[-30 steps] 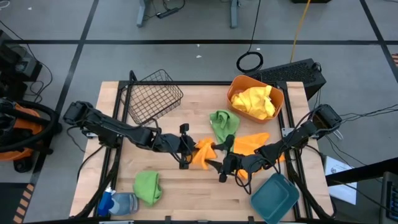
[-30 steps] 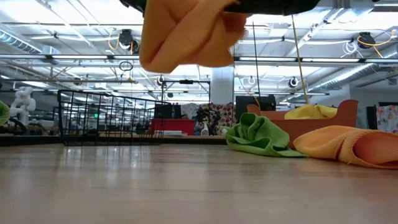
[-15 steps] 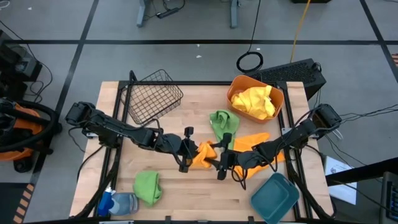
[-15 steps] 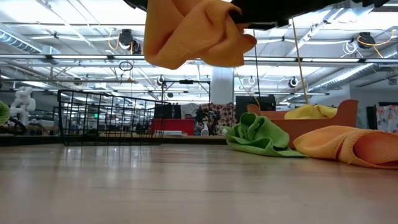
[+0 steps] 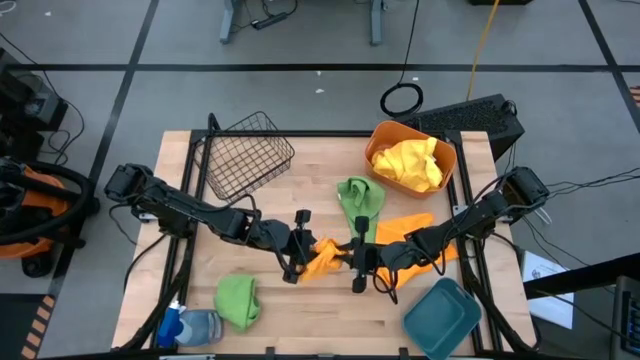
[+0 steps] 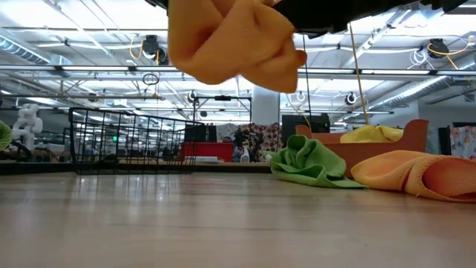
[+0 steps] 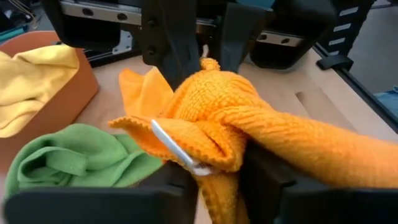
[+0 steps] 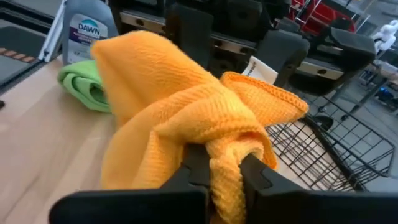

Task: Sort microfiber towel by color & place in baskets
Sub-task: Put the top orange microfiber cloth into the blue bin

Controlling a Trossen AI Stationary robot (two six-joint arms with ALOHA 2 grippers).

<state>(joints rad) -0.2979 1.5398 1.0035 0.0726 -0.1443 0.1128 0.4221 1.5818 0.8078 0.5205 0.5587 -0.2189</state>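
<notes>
An orange towel [image 5: 322, 258] hangs bunched between my two grippers above the table's middle; the low view shows it [image 6: 230, 41] clear of the tabletop. My left gripper [image 5: 297, 256] is opening on its left end and my right gripper [image 5: 357, 262] is shut on its right end. A second orange towel [image 5: 405, 232] and a green towel [image 5: 358, 197] lie on the table behind them. Another green towel [image 5: 238, 300] lies near the front left. Yellow towels [image 5: 408, 162] lie in the orange basket [image 5: 447, 158]. My left gripper is letting go of a bunched fold at the towel's left end [image 7: 217, 186] between its two fingers, coming level from the table's left side. The towel is lifted clear and stretches away to the other gripper. My right gripper pinches a gathered bunch of several layers at the towel's right end [image 8: 224, 163] between its two fingers [image 8: 194, 163], coming level from the table's right side. The towel is lifted clear and puffs out loosely beyond the fingers.
The black wire basket [image 5: 245, 155] stands tilted at the far left. The teal basket [image 5: 443, 318] sits at the near right corner. A blue-and-white bottle [image 5: 190, 325] lies at the near left corner beside the green towel.
My left gripper has gone a little toward the table's near edge, and the orange towel has gone with it. The towel stays lifted clear and bunched between both grippers.
</notes>
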